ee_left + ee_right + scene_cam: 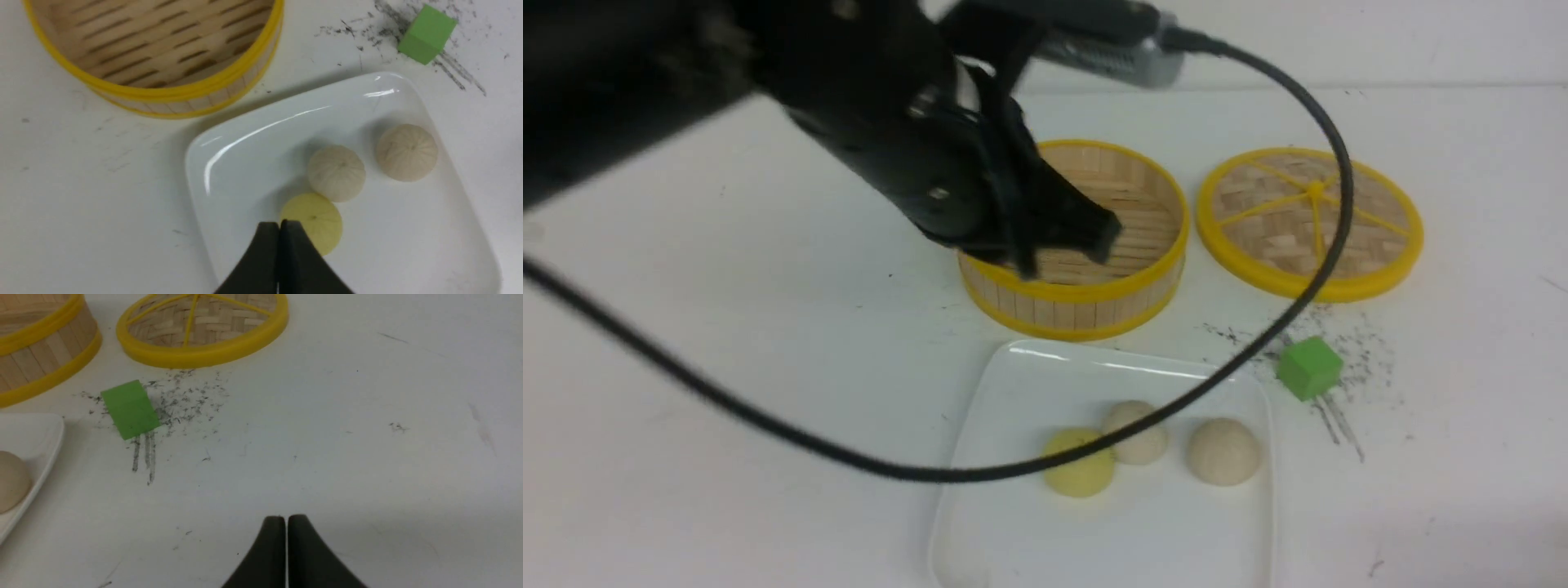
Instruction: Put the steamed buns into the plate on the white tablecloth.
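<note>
bamboo steamer basket (1094,269), woven lid (1311,220) beside it, green cube (1308,368)

A: A kitchen?
B: More a robot test bench. The white tablecloth (727,327) on the desk is scuffed and speckled black, and a green cube (1308,368) sits by the bamboo steamer (1086,302), with a cabled black arm in view.

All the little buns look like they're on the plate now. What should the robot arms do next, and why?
Probably just lift the shut left gripper up and away. The pale yellow round bun and both cream round buns already sit on the glossy white square plate, and the yellow-rimmed bamboo steamer basket looks empty.
</note>
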Motion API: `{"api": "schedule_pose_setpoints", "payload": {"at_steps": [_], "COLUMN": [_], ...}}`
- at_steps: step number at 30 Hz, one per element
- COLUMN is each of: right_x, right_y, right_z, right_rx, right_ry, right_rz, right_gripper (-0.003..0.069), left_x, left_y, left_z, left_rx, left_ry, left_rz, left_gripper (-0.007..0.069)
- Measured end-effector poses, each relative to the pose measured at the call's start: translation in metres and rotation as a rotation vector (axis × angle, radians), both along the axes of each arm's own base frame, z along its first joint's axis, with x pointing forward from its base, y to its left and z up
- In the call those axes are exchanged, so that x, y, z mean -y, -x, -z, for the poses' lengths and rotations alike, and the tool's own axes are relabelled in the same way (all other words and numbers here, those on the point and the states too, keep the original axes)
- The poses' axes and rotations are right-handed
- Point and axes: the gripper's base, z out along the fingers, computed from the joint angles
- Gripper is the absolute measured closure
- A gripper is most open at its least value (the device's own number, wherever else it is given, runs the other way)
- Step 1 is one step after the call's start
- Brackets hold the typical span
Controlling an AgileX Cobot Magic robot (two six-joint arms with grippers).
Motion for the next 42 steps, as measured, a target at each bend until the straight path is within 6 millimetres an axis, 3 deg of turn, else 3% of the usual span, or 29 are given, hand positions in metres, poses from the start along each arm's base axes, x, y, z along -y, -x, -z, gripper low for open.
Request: {"api": "schedule_pose_setpoints", "payload": {"at_steps": [6, 8, 12, 16, 20, 24, 29, 35, 42], "right_x": [0.000, -0.001, -0.001, -0.001, -0.001, -0.001, -0.001, -0.001, -0.001], "right_y": [0.000, 0.000, 0.000, 0.000, 0.000, 0.000, 0.000, 0.000, 0.000], "right_z": [0.000, 0.000, 0.000, 0.000, 0.000, 0.000, 0.000, 0.000, 0.000], "right_rx": [-0.001, -0.001, -0.001, -0.001, -0.001, -0.001, -0.001, -0.001, -0.001], "right_ry": [-0.013, -0.015, -0.015, -0.015, -0.015, -0.015, -0.016, -0.016, -0.016], "right_rz": [-0.001, -0.001, -0.001, -0.001, -0.001, -0.001, -0.001, -0.001, -0.001], "right_gripper": [0.0628, 0.0623, 0.0617, 0.0613, 0.0604, 0.0599, 0.0590, 0.0579, 0.0571], "left_x": [-0.049, -0.079, -0.107, -0.127, -0.139, -0.141, -0.137, -0.137, -0.138], "left_y": [0.041, 0.067, 0.093, 0.116, 0.137, 0.148, 0.155, 0.155, 0.155], "left_z": [-0.044, -0.062, -0.064, -0.042, 0.016, 0.055, 0.083, 0.119, 0.127], "left_rx": [0.090, 0.122, 0.157, 0.173, 0.240, 0.322, 0.349, 0.298, 0.276], "left_ry": [-0.045, -0.040, 0.010, 0.088, 0.301, 0.561, 0.737, 0.668, 0.638], "left_rz": [-0.050, -0.125, -0.205, -0.243, -0.259, -0.243, -0.184, -0.186, -0.202], "left_gripper": [0.0609, 0.0608, 0.0606, 0.0606, 0.0605, 0.0603, 0.0598, 0.0591, 0.0585]}}
